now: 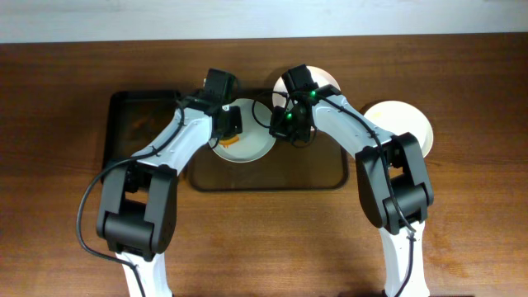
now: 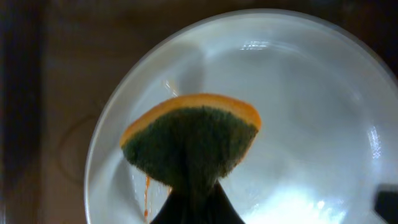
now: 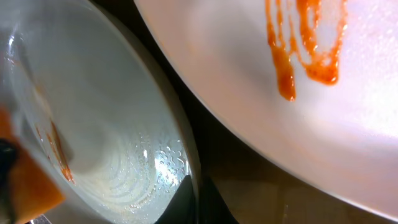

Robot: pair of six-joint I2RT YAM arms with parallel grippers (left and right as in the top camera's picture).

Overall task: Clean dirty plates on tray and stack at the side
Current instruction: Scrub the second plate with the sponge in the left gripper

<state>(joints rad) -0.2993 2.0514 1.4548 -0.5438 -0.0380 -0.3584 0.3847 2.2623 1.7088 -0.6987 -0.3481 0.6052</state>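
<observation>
While the left gripper is clamped on a green-backed orange sponge pressed against a round pale-bluish plate in the 9 o'clock half of the large brown low-rimmed tray, the right gripper pinches that plate's 3 o'clock rim. A white plate streaked with orange-red sauce lies at its 1 o'clock, and a third white plate rests on the wooden table at the tray's 3 o'clock.

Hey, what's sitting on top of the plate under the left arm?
On the plate is a sponge, green scouring face with an orange edge, held by the left gripper. Thin orange sauce streaks show beside it. Anything beneath the sponge is covered.
</observation>
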